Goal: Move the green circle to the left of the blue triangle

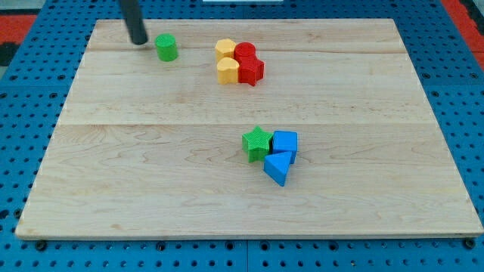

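Near the view's top-left corner of the wooden board [151, 189], my tip [138, 41] rests on the surface, a plain rod end with no jaws to open or close and nothing in its hold. Just to its right, close but apart from it, stands the green circle [166, 47]. Further right along the view's top sits a tight cluster: two yellow blocks [225, 60], one above the other, touching two red blocks [248, 63] on their right. Well below, toward the board's middle, the green star [258, 143] touches the blue cube [285, 142], with the blue triangle [277, 167] just beneath them. The green circle lies far from that triangle.
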Available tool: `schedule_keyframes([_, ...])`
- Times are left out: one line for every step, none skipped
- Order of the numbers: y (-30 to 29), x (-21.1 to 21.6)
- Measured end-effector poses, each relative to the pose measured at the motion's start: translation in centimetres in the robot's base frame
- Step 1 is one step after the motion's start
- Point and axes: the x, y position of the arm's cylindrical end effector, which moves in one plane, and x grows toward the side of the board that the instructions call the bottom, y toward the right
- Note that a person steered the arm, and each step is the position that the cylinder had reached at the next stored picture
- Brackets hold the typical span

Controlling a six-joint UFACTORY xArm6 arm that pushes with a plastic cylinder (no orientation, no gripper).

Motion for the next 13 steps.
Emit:
schedule_keyframes([1.4, -1.8])
schedule_keyframes([3.2, -0.6])
schedule_keyframes([3.2, 3.5])
schedule_keyframes([3.0, 5.2])
schedule_keyframes([3.0, 2.2])
schedule_keyframes([2.3, 4.2])
schedule_keyframes([2.4, 10.4])
schedule_keyframes([2.4, 11.2])
schedule_keyframes([1.2, 8.1])
schedule_keyframes([0.6, 12.0])
schedule_keyframes([2.0, 19.1])
schedule_keyframes([1.9, 18.3])
schedule_keyframes([1.0, 16.5])
